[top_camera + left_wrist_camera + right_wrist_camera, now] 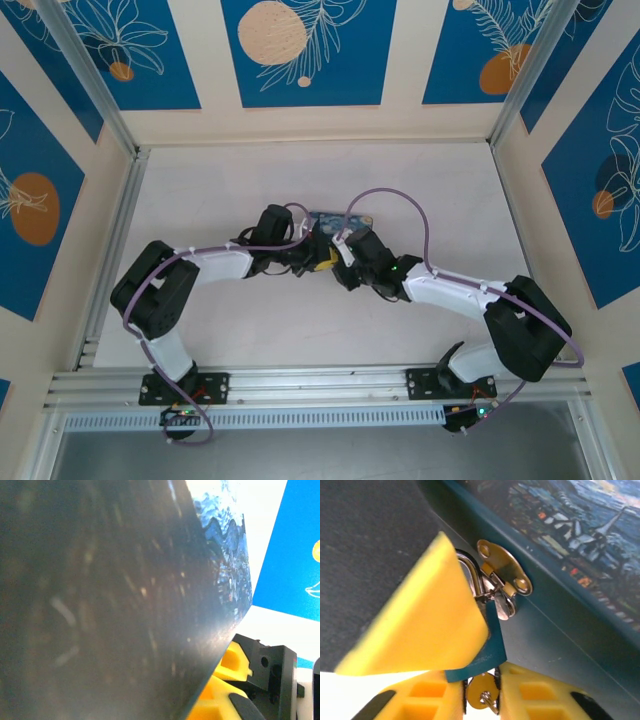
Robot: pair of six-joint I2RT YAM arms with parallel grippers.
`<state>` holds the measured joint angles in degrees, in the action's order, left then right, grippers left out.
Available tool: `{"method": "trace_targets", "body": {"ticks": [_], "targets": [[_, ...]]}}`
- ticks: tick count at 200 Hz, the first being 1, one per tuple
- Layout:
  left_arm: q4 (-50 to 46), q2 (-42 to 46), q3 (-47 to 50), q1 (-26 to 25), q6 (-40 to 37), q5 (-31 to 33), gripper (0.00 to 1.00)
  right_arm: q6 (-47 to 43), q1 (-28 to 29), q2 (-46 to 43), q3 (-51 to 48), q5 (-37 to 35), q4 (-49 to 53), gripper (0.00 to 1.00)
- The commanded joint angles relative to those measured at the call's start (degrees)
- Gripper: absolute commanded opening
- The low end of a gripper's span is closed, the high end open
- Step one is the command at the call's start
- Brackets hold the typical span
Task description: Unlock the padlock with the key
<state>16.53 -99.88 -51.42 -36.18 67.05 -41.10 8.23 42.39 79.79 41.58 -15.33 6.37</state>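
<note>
Pinching the key in the right gripper, just under the teal padlock hung on the hasp of the painted box, mid-counter. Pressed together at the left gripper (hard up against the padlock).

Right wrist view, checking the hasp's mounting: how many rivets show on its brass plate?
2. One rivet sits at the upper-left end of the brass hasp plate, the other at its lower-right end. Any behind the padlock shackle would be hidden.
</note>
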Motion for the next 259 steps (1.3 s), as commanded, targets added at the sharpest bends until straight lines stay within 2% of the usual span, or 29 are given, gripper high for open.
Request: {"method": "trace_targets", "body": {"ticks": [1,20,35,45,60,87,120,161,181,207,248,259], "targets": [[-0.33,1.0,-1.23,0.11,-1.04,-2.67,0.0,1.48,-1.0,-1.1,1.95,5.07,-2.48,0.19],[-0.28,0.71,-1.05,0.07,-1.1,-2.58,0.0,2.26,-2.4,-2.49,1.5,9.55,-1.96,0.18],[-0.28,0.49,-0.85,0.13,-1.13,-2.25,0.0,2.66,-3.49,-3.66,1.67,14.44,-0.29,0.35],[-0.36,0.37,-0.57,0.13,-1.3,-1.8,0.0,3.05,-3.85,-4.7,1.59,16.64,1.22,0.52],[-0.22,-0.02,-0.03,0.16,-1.46,-1.38,0.0,4.43,-4.63,-6.62,0.92,18.59,3.04,0.62],[0.42,-0.58,1.59,0.14,-1.96,-0.11,0.0,10.19,-6.97,-12.1,-2.67,20.69,3.25,0.68],[0.5,-1.1,3.81,-0.27,-3.89,1.66,0.0,20.44,-8.88,-17.2,-7.68,23.18,0.72,0.71],[1.8,-1.85,6.88,-1.56,-5.59,3.83,0.0,33.96,-8.99,-17.94,-15.16,26.24,-8.71,0.72],[3.26,-2.91,7.55,-2.2,-5.61,4.09,0.08,38.66,-8.82,-16.42,-17.8,26.2,-14.35,0.72],[4.74,-3.59,8.47,-2.49,-5.35,4.24,0.22,40.84,-8.3,-13.7,-17.98,24.35,-16.99,0.72],[3.62,0.98,10.74,-2.49,-6.18,5.71,0.57,41.06,-8.83,-10.57,-15.08,21.48,-17.21,0.73],[2.03,3.11,11.19,-2.53,-7.0,6.44,0.64,41.03,-9.59,-9.37,-14.19,21.13,-16.77,0.73]]}}
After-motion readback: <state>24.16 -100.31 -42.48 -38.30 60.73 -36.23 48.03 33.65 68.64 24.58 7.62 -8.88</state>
